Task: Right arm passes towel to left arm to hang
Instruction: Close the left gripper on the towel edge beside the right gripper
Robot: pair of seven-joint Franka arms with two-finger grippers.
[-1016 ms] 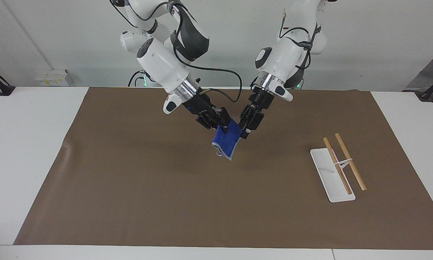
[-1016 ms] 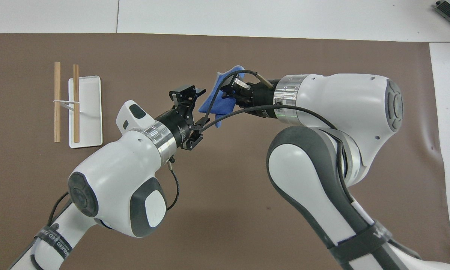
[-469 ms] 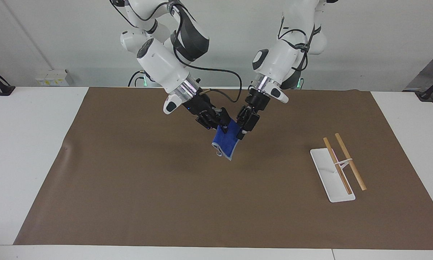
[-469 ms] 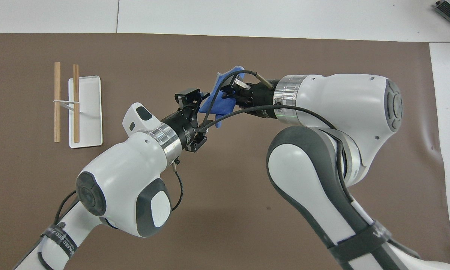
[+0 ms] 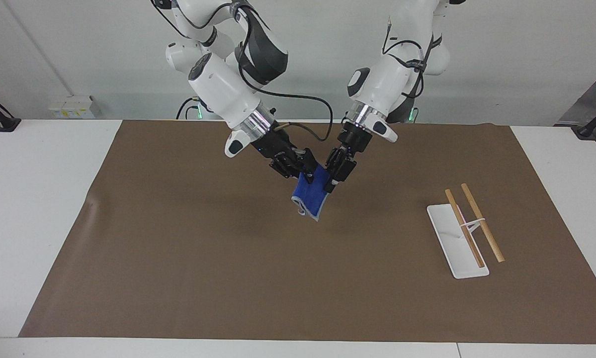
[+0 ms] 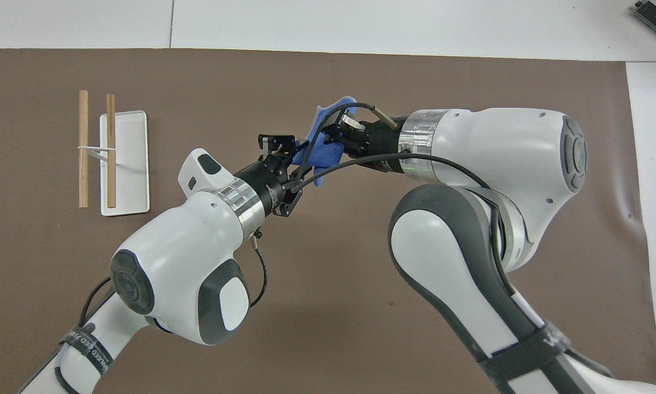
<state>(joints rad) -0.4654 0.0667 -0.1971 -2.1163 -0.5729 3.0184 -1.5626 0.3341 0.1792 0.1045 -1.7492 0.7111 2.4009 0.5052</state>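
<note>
The blue towel [image 5: 311, 196] [image 6: 321, 156] hangs in the air over the middle of the brown mat, held by its top edge. My right gripper [image 5: 302, 169] [image 6: 341, 134], the one with the looping black cable, is shut on the towel's upper corner. My left gripper [image 5: 331, 181] [image 6: 300, 158] comes in from the left arm's end and sits right at the towel's other upper edge, touching the cloth. Whether it grips the towel does not show. The towel's lower part dangles free above the mat.
A white rack base [image 5: 452, 238] [image 6: 131, 164] with two wooden rods [image 5: 481, 223] [image 6: 83, 148] stands on the brown mat [image 5: 178, 248] toward the left arm's end. White tabletop borders the mat on three sides.
My left gripper has closed partway at the towel's edge. The right gripper and the towel have stayed where they were.
</note>
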